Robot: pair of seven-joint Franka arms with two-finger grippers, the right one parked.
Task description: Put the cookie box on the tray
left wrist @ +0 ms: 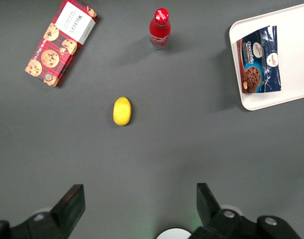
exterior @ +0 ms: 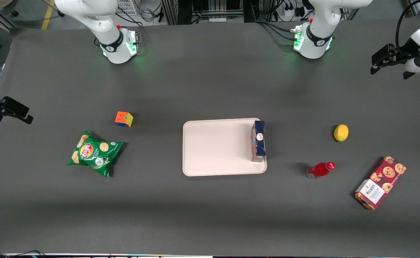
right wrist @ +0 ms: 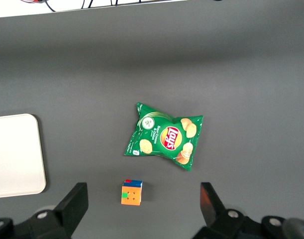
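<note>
Not done: red cookie box lies on bare table, beyond red bottle. Gripper (left wrist: 140, 209) hangs high above bare table near lemon (left wrist: 122, 110), fingers spread, holding nothing, well apart from box. Still left: pick up cookie box and place it on tray.

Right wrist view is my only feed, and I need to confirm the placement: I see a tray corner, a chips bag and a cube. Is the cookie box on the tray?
Observer: No. A dark blue box rests on the tray, along the edge toward the working arm's end.
Operator: Where is the gripper?
Observer: The gripper is open and holds nothing, up over bare table near the lemon, well away from the tray.
Operator: Anything else at that end?
Observer: A red bottle and the red cookie box, both on the table, nearer the front camera than the lemon.
</note>
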